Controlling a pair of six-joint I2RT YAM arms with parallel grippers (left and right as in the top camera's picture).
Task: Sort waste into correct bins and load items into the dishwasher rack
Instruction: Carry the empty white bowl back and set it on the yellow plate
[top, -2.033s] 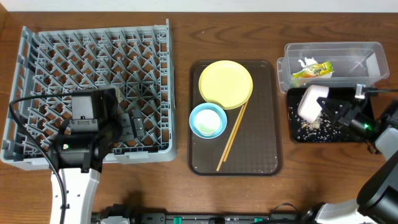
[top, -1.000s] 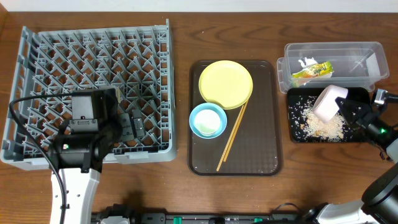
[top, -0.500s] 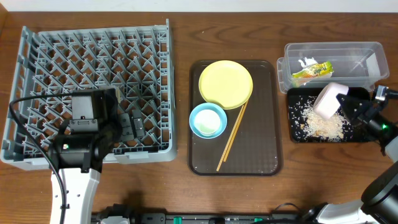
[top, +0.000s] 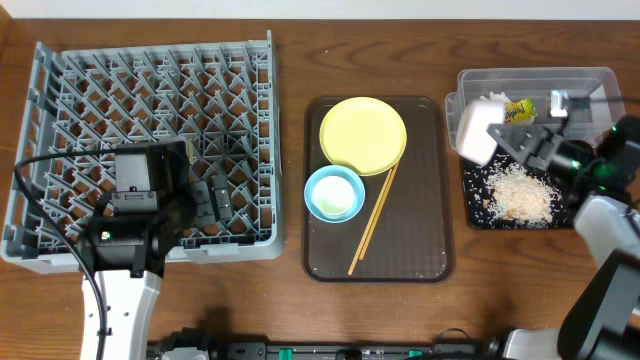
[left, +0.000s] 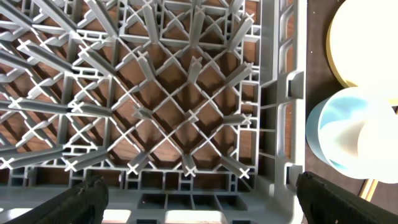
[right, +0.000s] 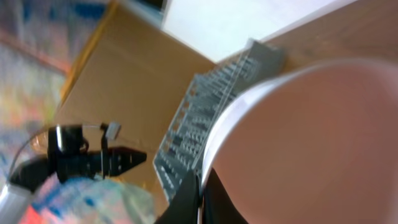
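- Overhead: the right arm reaches in from the right edge with its wrist turned leftward. The right gripper (top: 503, 138) is clamped on the white bowl (top: 478, 128). The bowl is tipped on its side at the left end of the clear bin (top: 590, 85), just above the black bin (top: 480, 215) and its rice (top: 522, 190). The left arm hangs over the dishwasher rack (top: 150, 80).
- Left wrist: the left gripper (left: 205, 199) has its fingers (left: 87, 198) wide apart over the rack lattice, gripping nothing. The light blue bowl (left: 336, 124) and yellow plate (left: 367, 43) lie at the right.
- Right wrist: blurred. The white bowl (right: 298, 143) fills the frame, its rim pinched at the bottom.
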